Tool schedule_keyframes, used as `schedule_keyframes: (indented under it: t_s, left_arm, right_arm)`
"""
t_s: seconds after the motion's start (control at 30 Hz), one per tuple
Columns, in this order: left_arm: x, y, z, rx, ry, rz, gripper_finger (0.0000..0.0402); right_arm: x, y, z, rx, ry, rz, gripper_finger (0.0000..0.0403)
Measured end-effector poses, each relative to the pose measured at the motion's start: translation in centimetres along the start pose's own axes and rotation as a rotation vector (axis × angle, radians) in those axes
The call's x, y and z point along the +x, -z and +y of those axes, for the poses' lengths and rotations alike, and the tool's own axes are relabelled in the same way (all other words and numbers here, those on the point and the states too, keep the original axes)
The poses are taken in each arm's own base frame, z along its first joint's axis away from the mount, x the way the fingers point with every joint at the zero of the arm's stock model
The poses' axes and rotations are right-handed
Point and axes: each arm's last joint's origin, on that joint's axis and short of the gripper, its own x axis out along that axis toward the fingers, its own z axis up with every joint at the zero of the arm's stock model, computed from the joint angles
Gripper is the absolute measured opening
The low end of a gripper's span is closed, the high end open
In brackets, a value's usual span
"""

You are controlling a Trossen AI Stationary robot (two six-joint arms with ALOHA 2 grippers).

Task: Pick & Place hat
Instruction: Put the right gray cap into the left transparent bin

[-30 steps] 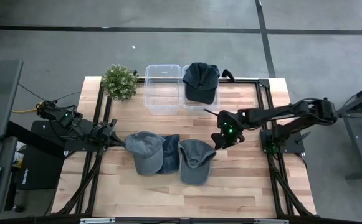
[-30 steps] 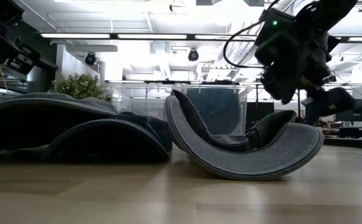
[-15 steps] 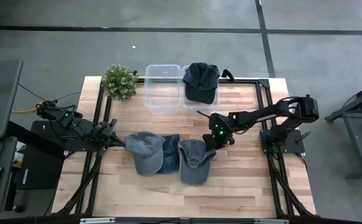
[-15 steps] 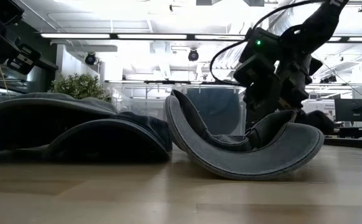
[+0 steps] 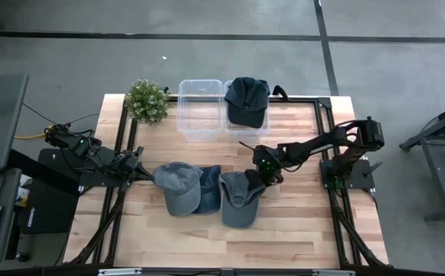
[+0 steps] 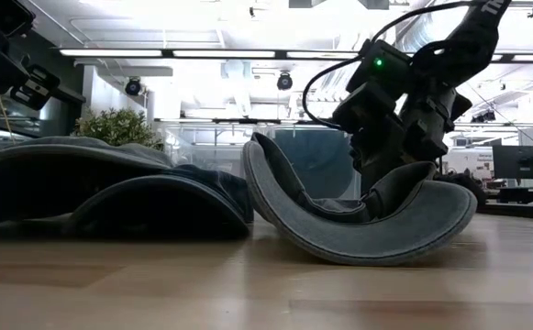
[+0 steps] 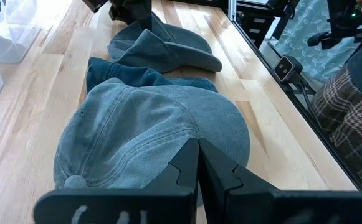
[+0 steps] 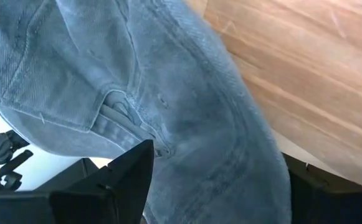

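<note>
While counting across the table: four hats, two clear bins, one small plant. Three hats in a row mid-table: light grey hat, dark blue hat between, upturned grey hat. Left bin bare; right bin holding a dark hat. Right gripper spread wide over the upturned grey hat's rear edge. Left gripper pinched together, just beside the light grey hat.

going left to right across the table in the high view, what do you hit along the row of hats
left gripper → light grey hat → dark blue hat → grey-blue hat → right gripper, open at that hat's upper right edge
</note>
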Motion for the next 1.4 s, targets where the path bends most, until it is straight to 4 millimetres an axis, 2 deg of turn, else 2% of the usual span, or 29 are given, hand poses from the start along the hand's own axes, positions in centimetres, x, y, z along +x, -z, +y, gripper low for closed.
schedule_keyframes:
  t_s: [0.1, 0.27, 0.43, 0.57, 0.77, 0.93, 1.13, 1.4]
  left_arm:
    - [0.0, 0.0, 0.0, 0.000, 0.000, 0.000, 0.0000]
    - [0.0, 0.0, 0.0, 0.000, 0.000, 0.000, 0.0000]
    - [0.0, 0.0, 0.0, 0.000, 0.000, 0.000, 0.0000]
    - [0.0, 0.0, 0.0, 0.000, 0.000, 0.000, 0.0000]
    - [0.0, 0.0, 0.0, 0.000, 0.000, 0.000, 0.0000]
    - [0.0, 0.0, 0.0, 0.000, 0.000, 0.000, 0.0000]
    - [0.0, 0.0, 0.0, 0.000, 0.000, -0.001, 0.0000]
    - [0.0, 0.0, 0.0, 0.000, 0.000, -0.001, 0.0000]
  right_arm:
    - [0.1, 0.1, 0.0, -0.006, 0.004, -0.003, 0.0223]
    - [0.3, 0.4, 0.0, -0.025, 0.015, -0.006, 0.0163]
    - [0.4, 0.5, -0.1, -0.051, 0.019, -0.004, 0.0092]
    - [0.4, 0.6, 0.2, -0.106, -0.005, 0.009, 0.0018]
    - [-0.2, 1.1, 1.2, -0.196, -0.063, -0.031, 0.0005]
    - [-2.6, 2.1, 2.9, -0.277, -0.123, -0.147, 0.0003]
    - [-7.0, 3.9, 4.8, -0.383, -0.225, -0.277, 0.0002]
    - [-14.0, 5.3, 8.3, -0.498, -0.096, -0.385, 0.0001]
